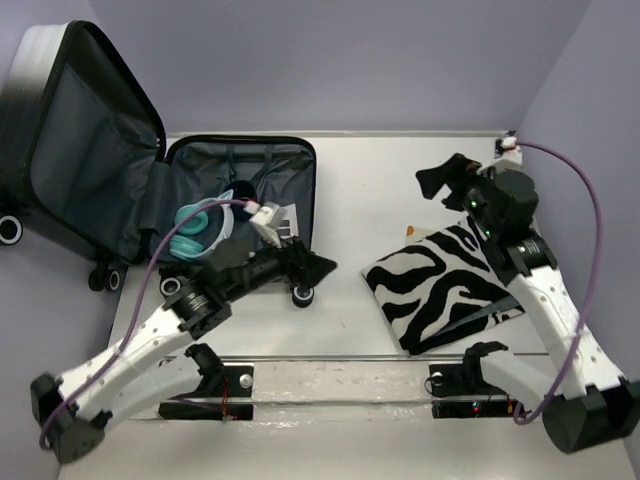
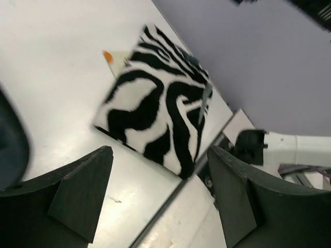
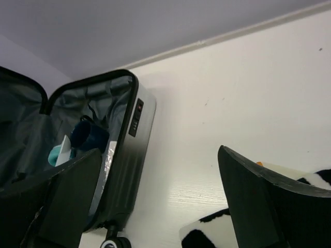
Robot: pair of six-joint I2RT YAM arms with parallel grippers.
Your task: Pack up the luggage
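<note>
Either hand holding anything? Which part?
Nothing held. Left hand and right hand are both open and empty; the zebra-print pouch lies loose on the table.

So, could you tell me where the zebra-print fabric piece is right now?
In the top view the zebra-print fabric piece lies flat on the table, right of centre, outside the open luggage and partly under the right arm.

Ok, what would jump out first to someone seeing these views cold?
The zebra-print item lies flat on the right of the table, the boldest pattern in view. The luggage lies wide open at far left with a teal item inside. The left gripper, open and empty, hangs between the two; the right gripper, also open, is beyond the zebra-print item.
</note>
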